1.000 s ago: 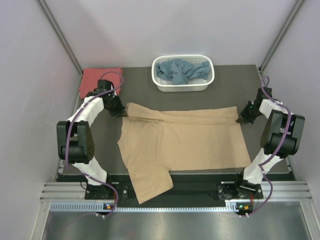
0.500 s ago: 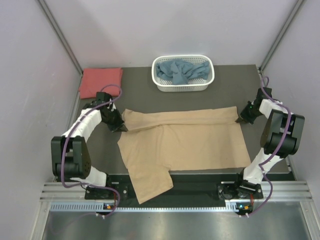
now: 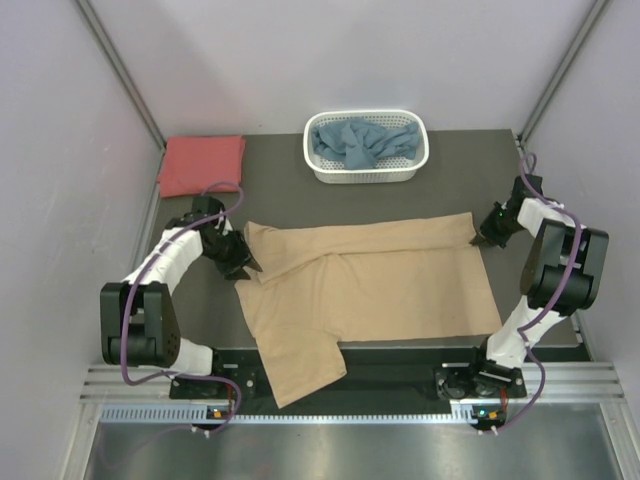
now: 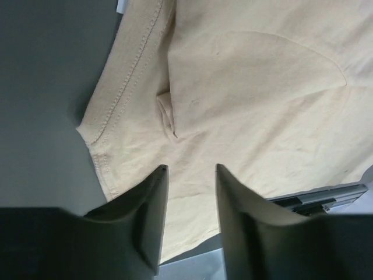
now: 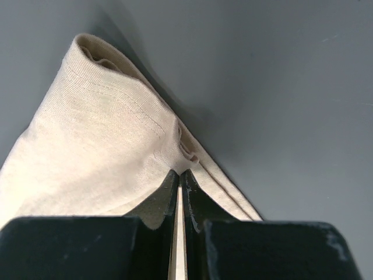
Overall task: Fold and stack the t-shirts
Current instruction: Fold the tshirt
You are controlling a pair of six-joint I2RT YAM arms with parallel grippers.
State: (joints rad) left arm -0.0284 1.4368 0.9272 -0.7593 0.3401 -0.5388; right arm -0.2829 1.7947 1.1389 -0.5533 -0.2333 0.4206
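left tool [image 4: 190, 168] drawn nearer, jaws now parted, tan t-shirt [image 3: 370, 280] released

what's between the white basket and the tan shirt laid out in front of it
Nothing: the top view shows only a bare strip of dark tabletop between the white basket and the far edge of the tan t-shirt.

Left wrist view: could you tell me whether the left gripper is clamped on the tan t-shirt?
No, the left gripper hangs over the tan t-shirt with jaws apart, pinching nothing.
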